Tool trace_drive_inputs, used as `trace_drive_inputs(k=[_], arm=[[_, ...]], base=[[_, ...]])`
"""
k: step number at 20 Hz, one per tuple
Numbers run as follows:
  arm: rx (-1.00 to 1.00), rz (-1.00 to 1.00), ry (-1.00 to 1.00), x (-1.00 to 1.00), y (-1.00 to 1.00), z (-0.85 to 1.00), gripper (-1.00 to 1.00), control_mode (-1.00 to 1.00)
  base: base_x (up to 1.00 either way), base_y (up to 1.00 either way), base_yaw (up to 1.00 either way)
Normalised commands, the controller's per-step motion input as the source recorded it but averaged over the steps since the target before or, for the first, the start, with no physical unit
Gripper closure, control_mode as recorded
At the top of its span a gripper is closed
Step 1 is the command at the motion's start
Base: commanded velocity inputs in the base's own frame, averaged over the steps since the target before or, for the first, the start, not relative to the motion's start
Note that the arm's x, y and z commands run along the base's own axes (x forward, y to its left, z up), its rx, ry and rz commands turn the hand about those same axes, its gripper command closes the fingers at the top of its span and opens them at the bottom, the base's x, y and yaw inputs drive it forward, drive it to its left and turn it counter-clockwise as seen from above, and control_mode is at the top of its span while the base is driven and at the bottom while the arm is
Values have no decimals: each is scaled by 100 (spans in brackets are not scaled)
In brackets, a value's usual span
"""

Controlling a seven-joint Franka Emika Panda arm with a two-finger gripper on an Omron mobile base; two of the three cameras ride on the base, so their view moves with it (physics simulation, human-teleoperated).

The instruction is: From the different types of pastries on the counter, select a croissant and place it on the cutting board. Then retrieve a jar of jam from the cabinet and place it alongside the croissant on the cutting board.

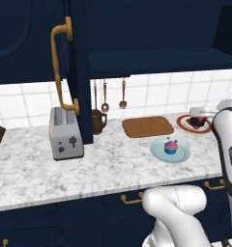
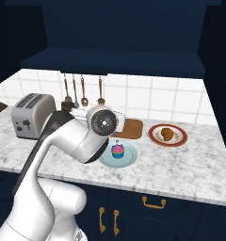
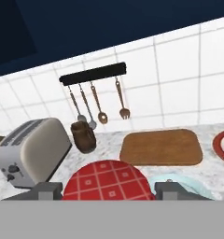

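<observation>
The gripper has its jaws set wide on either side of the jar of jam, and its red checked lid fills the gap between them, so it looks clasped. Past it, the cutting board lies bare on the counter against the tiled wall. The hand view shows four utensils hanging from a rail, one mug and one toaster. The right base view shows two plates. The croissant sits on the red-rimmed plate, and the cupcake sits on the blue plate, partly behind the arm. The left base view shows the cabinet door standing open.
</observation>
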Motion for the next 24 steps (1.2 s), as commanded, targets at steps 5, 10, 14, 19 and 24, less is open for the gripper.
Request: trace_drive_inputs(k=[5, 10, 14, 19, 24], arm=[[0, 12, 0, 71, 0, -20, 100, -100], [0, 13, 0, 60, 0, -16, 100, -100], [0, 11, 3, 61, 0, -27, 100, -100], [0, 11, 7, 62, 0, -4, 100, -100], [0, 11, 0, 70, -8, 0, 100, -100]], base=[[0, 0, 0], [0, 0, 0], [0, 0, 0], [0, 0, 0], [0, 0, 0]])
